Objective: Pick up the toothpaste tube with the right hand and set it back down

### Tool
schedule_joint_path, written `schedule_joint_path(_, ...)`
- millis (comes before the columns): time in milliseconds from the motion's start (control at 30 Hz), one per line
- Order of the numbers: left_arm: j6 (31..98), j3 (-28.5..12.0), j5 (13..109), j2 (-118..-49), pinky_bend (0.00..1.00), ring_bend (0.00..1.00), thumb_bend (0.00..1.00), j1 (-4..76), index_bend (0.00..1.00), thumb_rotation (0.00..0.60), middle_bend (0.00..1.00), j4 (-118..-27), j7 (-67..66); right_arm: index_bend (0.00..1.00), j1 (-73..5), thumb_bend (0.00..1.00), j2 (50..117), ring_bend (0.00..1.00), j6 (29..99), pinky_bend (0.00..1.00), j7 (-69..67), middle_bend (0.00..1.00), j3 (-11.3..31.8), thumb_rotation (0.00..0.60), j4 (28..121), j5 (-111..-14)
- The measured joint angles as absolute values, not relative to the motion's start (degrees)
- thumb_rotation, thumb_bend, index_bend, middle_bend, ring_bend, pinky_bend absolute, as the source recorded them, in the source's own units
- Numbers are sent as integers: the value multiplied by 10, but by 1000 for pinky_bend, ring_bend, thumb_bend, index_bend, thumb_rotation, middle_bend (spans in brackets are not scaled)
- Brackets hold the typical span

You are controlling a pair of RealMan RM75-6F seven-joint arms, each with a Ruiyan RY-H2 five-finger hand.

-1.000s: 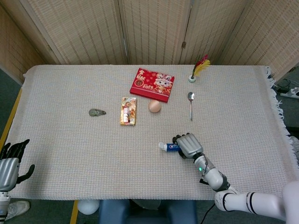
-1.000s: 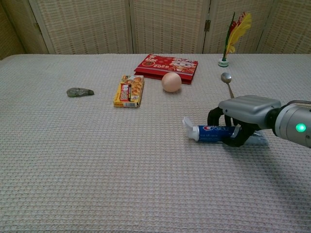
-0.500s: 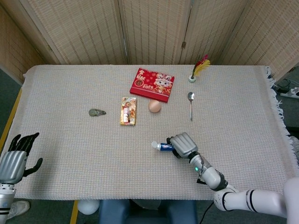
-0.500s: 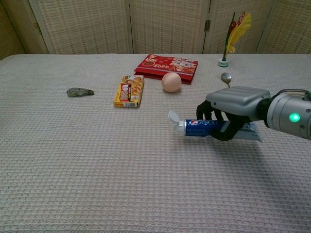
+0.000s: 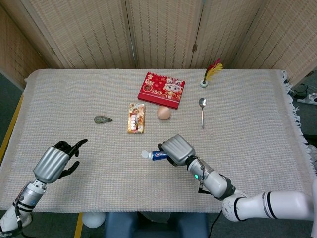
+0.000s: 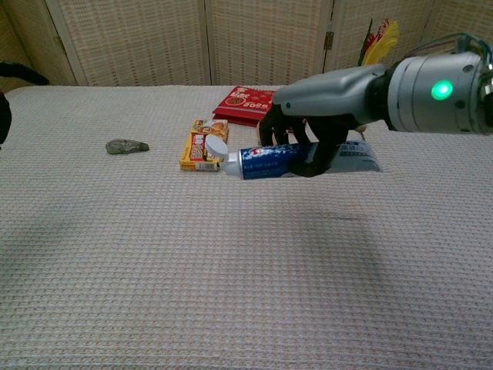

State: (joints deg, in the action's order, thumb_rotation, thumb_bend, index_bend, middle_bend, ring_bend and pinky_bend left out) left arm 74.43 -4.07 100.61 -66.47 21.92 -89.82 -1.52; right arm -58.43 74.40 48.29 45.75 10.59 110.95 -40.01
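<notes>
Right hand (image 6: 316,131): palm down, fingers wrapped over toothpaste tube (image 6: 296,159), held level above the surface (image 5: 257,148), cap pointing left, near the snack box (image 5: 136,118); left hand (image 5: 55,161): near left, holding nothing, fingers loosely apart.

"2025" (probably) on red booklet (image 5: 161,89)

The right hand (image 5: 177,148) has a smooth silver-grey back shell over black fingers (image 6: 318,151). A round green light glows on its grey wrist, which widens into a white forearm ringed with black bands. The left hand (image 5: 55,161) has the same silver shell, black fingers and grey wrist
</notes>
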Motion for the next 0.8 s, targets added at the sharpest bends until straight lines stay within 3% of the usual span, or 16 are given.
schedule_joint_path(467,651,-28,1043,-674,728,861,731,302,145,600,884,-959,-93,601,-714,933,740,612,523,568,525,521,92,600,1135,-264)
schedule_joint_path(800,604,-36,1011,-682,733,875,765,332,101,600,894,-996,-153,602,-752,932,776,625,572,572,544,521,74,600,1123,-236)
